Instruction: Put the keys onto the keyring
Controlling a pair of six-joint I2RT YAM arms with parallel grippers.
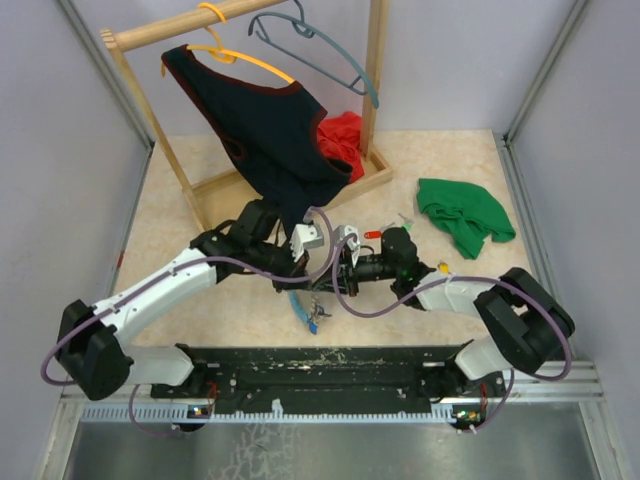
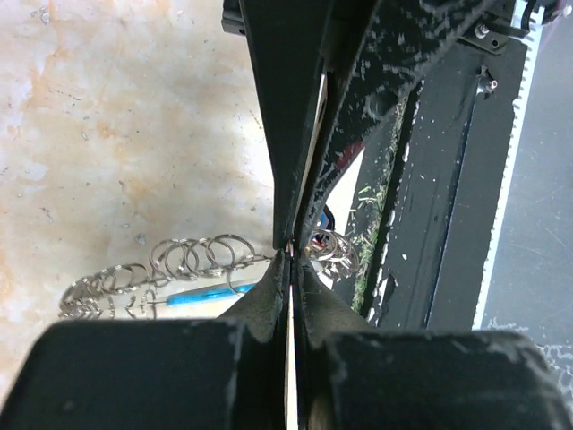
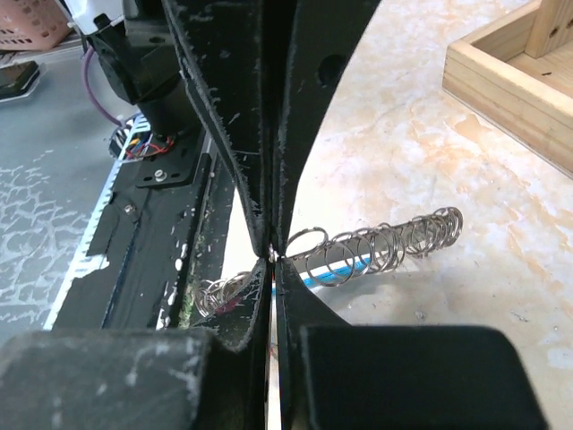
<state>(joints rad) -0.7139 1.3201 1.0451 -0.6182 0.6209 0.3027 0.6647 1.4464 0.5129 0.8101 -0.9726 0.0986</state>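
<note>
Both the left pincer (image 2: 291, 255) and right pincer (image 3: 271, 255) are clenched, apparently pinching the keyring (image 3: 394, 244) (coiled wire).

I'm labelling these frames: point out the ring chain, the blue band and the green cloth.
ring chain (image 2: 107, 287), left wrist view, dense part of the coil
blue band (image 2: 201, 293), left wrist view, stretch showing below the rings
green cloth (image 1: 465, 212), top external view, its middle

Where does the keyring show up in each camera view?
Top external: keyring low centre, just above the black base rail.
Left wrist: keyring lower left.
Right wrist: keyring right of centre.
Shared landmark: that rail, at right in left wrist, at left in right wrist.
</note>
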